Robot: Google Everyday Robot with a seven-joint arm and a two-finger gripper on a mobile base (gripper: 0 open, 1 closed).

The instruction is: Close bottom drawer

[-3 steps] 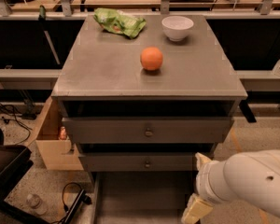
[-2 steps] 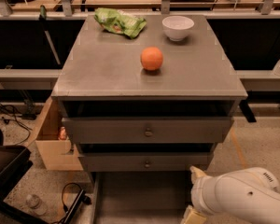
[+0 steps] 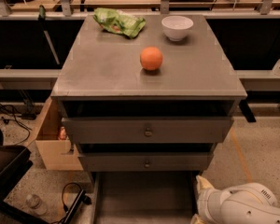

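The arm (image 3: 245, 206) sinks lower into the bottom right corner than a second ago, its tool (image 3: 203, 185) beside the bottom drawer (image 3: 144, 197), grip state I cannot tell, and that drawer still gapes open at bottom centre, unpushed.

gripper (image 3: 202, 189) right of the open bottom drawer (image 3: 144, 197); orange (image 3: 151, 58) before bowl (image 3: 177, 27) on cabinet top (image 3: 107, 73)
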